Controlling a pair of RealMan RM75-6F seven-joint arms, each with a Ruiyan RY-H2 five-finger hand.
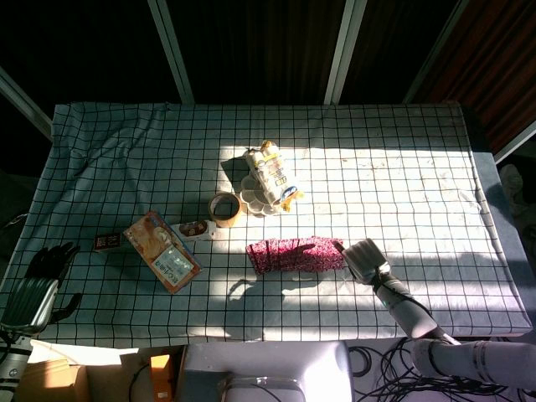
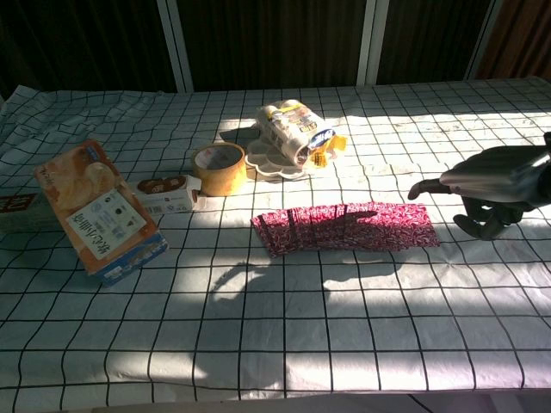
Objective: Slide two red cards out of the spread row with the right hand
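A row of red patterned cards lies spread on the checked cloth near the table's middle front, seen again as the card row in the chest view. My right hand hovers just right of the row's right end, fingers apart and holding nothing; in the chest view the right hand hangs above the cloth, a short gap from the cards. Its shadow falls across the cards. My left hand hangs above the table's front left edge, far from the cards, fingers loosely spread and empty.
A tape roll, a small box, a snack box, a dark small pack and a bottle pack on a white tray lie left of and behind the cards.
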